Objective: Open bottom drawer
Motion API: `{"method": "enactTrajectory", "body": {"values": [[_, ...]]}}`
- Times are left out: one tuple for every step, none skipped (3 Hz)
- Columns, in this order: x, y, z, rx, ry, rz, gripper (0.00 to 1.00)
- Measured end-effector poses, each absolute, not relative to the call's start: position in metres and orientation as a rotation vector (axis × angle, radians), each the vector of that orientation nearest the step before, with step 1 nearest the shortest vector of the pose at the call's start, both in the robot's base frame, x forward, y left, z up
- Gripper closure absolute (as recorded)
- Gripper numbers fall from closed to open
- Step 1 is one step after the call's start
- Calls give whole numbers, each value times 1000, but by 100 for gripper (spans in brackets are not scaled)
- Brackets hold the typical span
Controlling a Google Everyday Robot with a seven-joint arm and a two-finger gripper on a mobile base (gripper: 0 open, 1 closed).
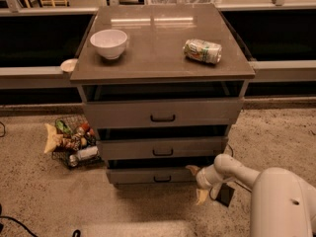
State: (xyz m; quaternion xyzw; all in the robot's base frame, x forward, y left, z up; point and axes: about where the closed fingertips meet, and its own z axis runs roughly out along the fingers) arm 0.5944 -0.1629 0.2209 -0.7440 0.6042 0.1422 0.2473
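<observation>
Speckled tan floor (276, 137) runs under a grey-brown bench (158, 53) with three drawers stacked in its front. On the bench top I see a white bowl (108, 43) at the left and a can (202, 51) lying on its side at the right. A wire basket (74, 144) of odds and ends sits on the floor just beside the bench's left side. The bottom drawer (153, 176) is lowest in the stack, with a dark gap above its front. My hand (196, 182) is low at that drawer's right end, fingers spread and grasping nothing. The upper fingertip (191, 169) is by the drawer's top corner, and I cannot tell whether it touches.
</observation>
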Motion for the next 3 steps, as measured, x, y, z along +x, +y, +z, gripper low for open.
{"method": "enactTrajectory", "body": {"values": [[607,-161,220,-2025,1618,321,0],[620,-152,207,-2038,1612,292,0],[631,-141,191,-2031,1598,311,0]]}}
